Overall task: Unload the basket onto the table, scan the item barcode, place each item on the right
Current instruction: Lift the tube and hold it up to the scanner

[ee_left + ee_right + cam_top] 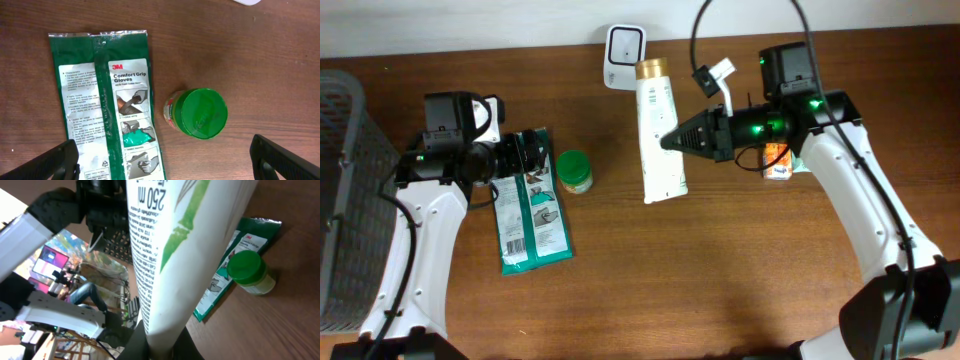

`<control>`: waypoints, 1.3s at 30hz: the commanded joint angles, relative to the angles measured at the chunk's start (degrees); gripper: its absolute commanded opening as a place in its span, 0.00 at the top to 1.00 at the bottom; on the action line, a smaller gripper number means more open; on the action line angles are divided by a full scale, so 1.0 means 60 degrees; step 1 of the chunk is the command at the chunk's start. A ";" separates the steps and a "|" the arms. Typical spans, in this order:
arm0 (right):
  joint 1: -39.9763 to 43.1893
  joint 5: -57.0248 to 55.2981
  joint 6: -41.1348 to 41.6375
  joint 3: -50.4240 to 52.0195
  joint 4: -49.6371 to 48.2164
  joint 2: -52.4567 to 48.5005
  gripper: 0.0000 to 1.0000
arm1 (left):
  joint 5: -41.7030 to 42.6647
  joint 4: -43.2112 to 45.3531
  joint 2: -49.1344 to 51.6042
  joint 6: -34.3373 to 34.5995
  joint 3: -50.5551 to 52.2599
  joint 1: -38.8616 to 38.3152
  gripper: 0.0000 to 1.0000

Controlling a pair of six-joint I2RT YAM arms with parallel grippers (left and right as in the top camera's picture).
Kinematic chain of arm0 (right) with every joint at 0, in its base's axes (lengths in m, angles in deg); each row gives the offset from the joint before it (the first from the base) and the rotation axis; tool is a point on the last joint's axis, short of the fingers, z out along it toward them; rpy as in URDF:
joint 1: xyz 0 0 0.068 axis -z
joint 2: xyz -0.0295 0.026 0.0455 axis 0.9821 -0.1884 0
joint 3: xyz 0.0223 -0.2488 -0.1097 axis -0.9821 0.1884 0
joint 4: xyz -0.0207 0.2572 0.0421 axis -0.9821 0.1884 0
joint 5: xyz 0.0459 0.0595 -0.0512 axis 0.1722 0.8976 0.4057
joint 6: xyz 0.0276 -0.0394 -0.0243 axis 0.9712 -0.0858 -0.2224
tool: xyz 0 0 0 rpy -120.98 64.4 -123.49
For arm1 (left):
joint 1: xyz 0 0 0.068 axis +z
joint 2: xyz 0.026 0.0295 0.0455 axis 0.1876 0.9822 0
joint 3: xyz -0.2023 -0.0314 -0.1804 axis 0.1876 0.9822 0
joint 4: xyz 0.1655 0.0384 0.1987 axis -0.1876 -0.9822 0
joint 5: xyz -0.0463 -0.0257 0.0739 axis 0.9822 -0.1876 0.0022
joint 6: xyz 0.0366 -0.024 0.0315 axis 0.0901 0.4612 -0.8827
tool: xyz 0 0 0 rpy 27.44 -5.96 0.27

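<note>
The right gripper [667, 141] pinches the white, green-striped plastic tube with a gold cap [655, 110], cap beside the white scanner [624, 55] at the wooden table's [740, 290] far edge, presumably to present its barcode. The left gripper [525, 152] hovers spread wide, empty.

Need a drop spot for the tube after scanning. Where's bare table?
Largest free patch: front-centre table, bordered by the glove packet, the tube and the right arm. A bare strip also runs along the back edge between basket and scanner. Crowded: packet, green-lidded jar and left claw bunch together; tube fills the space below the scanner.
</note>
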 commanded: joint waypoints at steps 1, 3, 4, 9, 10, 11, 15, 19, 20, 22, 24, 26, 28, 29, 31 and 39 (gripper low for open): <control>0.0029 0.0980 0.0393 -0.0251 -0.0131 0.0321 0.96 | 0.0033 0.0011 -0.0036 -0.0149 -0.0076 -0.0004 0.01; 0.0029 0.0976 0.0430 -0.0251 -0.0142 0.0321 0.96 | 0.0033 0.0011 -0.0036 -0.0149 -0.0076 -0.0004 0.01; 0.0029 0.0554 0.1096 -0.0251 -0.0233 0.0321 0.96 | 0.0036 0.0011 -0.0040 -0.0149 -0.0076 -0.0004 0.01; -0.0423 -0.3384 0.3115 -0.0812 -0.0382 0.0317 0.96 | 0.0036 0.0011 -0.0036 -0.0149 -0.0076 -0.0004 0.01; -0.0652 -0.4371 0.3136 -0.1206 -0.0182 0.0280 0.96 | 0.0033 0.0011 -0.0036 -0.0149 -0.0076 -0.0004 0.01; -0.0860 -0.5238 0.3136 -0.1614 0.0069 0.0211 0.96 | 0.0033 0.0011 -0.0036 -0.0149 -0.0076 -0.0004 0.01; -0.1982 -0.9500 0.2463 -0.4517 0.1399 -0.0947 0.96 | 0.0033 0.0011 -0.0036 -0.0149 -0.0076 -0.0004 0.01; -0.2856 -1.2921 0.0710 -0.5941 0.0313 -0.2506 0.96 | 0.0036 0.0011 -0.0036 -0.0149 -0.0076 -0.0004 0.01; -0.3049 -1.3835 0.0109 -0.5941 -0.0514 -0.2932 0.96 | 0.0036 0.0011 -0.0036 -0.0149 -0.0076 -0.0004 0.01; -0.3304 -1.5715 -0.1053 -0.5941 -0.2127 -0.3843 0.96 | 0.0033 0.0011 -0.0036 -0.0149 -0.0076 -0.0004 0.01; -0.3351 -1.6578 -0.2095 -0.5938 -0.3209 -0.4506 0.96 | 0.0036 0.0011 -0.0036 -0.0149 -0.0076 -0.0004 0.00; -0.3337 -1.7056 -0.3333 -0.5938 -0.4200 -0.5238 0.96 | 0.0033 0.0011 -0.0036 -0.0149 -0.0076 -0.0004 0.01; -0.3322 -1.7398 -0.4320 -0.5938 -0.4965 -0.5825 0.96 | 0.0033 0.0011 -0.0036 -0.0149 -0.0076 -0.0004 0.01; -0.3311 -1.7522 -0.4772 -0.5938 -0.5242 -0.6058 0.96 | 0.0036 0.0011 -0.0036 -0.0149 -0.0076 -0.0004 0.01; -0.3311 -1.7802 -0.5639 -0.5938 -0.5894 -0.6583 0.96 | 0.0036 0.0011 -0.0036 -0.0149 -0.0076 -0.0004 0.01; -0.3209 -1.7959 -0.5912 -0.5901 -0.6215 -0.7311 0.96 | 0.0036 0.0011 -0.0036 -0.0149 -0.0076 -0.0004 0.01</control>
